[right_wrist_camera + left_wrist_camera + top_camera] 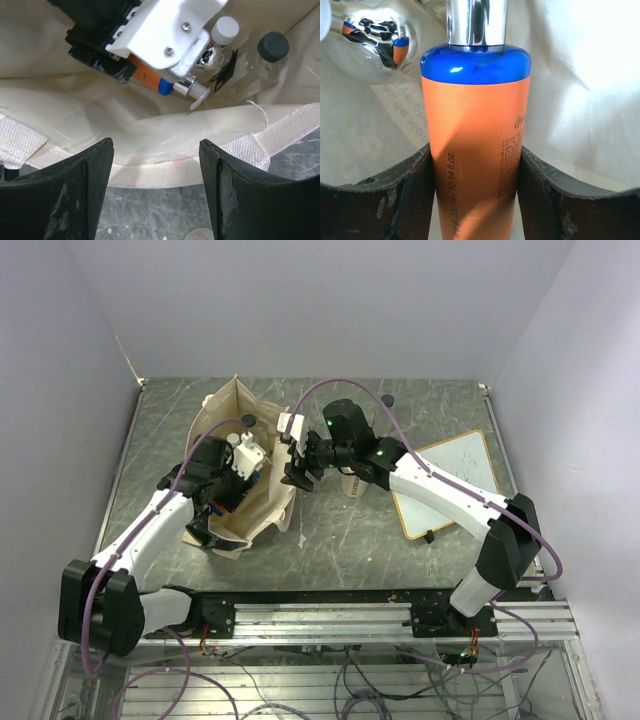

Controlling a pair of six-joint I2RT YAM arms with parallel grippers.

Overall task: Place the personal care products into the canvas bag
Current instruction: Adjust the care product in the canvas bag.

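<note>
Grey worktop [330, 540] carried the canvas bag [225, 405]. Our right claw [156, 145] hung released at its rim. Our left claw [477, 165] clenched the blue-and-orange bottle [475, 115] inside the bag. We judged it best to lower it beside the silver bottle [365, 55], then let go gently.

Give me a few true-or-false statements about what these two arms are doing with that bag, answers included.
1. The left gripper is closed on a blue-and-orange bottle. True.
2. That bottle is held outside the canvas bag. False: it is inside the bag.
3. The right gripper grips a bottle. False: its fingers stand open and empty at the bag's rim.
4. A clear bottle with a dark cap is in the bag. True.
5. The whiteboard is in the bag. False: it lies outside, to the right.
</note>
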